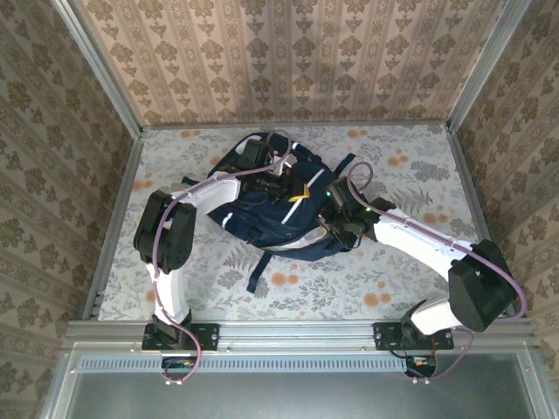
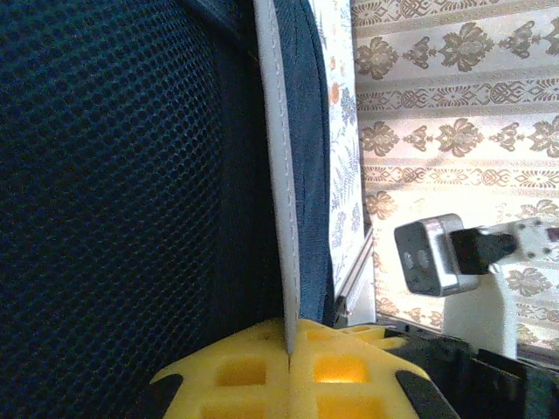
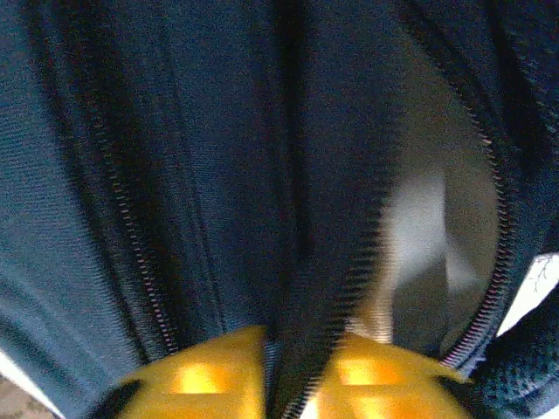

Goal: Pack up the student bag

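top: overhead, facing down | wrists: tight against student bag (image 1: 262,223) | shared: bag

The student bag (image 1: 271,218) is matt navy woven cloth. Its mesh panel (image 2: 105,192) is coarse and open-celled, its white stripe (image 2: 281,175) is smooth and faintly leathery, and its zip teeth (image 3: 345,297) are fine and ridged. The left hand (image 2: 289,356) and right hand (image 3: 293,371) have smooth yellow plastic fingers with a dull sheen. The bench (image 1: 393,271) has a matt floral-print surface, and its front rail (image 1: 297,333) is brushed metal.
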`<move>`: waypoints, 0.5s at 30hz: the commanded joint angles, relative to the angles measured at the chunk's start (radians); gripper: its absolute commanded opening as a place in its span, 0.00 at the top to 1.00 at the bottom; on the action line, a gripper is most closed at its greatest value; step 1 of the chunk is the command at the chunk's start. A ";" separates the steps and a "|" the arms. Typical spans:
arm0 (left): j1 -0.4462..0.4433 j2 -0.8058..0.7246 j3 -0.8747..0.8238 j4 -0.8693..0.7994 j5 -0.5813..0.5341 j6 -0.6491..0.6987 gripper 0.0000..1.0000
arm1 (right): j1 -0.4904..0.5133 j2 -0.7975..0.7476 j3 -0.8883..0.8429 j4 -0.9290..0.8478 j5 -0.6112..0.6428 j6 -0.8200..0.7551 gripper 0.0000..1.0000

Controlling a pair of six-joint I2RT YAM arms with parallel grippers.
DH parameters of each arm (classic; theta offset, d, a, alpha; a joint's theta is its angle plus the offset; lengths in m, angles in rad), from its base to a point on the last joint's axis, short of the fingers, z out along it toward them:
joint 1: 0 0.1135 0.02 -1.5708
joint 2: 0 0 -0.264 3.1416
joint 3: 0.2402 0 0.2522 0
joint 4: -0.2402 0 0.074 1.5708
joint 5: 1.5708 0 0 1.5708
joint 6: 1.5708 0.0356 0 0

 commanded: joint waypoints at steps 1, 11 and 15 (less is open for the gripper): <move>0.034 -0.003 0.005 0.047 0.008 -0.009 1.00 | 0.008 -0.020 -0.009 0.050 -0.005 0.005 0.96; 0.150 -0.014 0.051 0.122 0.003 -0.152 1.00 | 0.039 -0.243 -0.203 0.379 -0.044 -0.298 1.00; 0.186 -0.029 0.127 0.048 -0.013 -0.134 1.00 | 0.040 -0.297 -0.292 0.437 -0.058 -0.430 1.00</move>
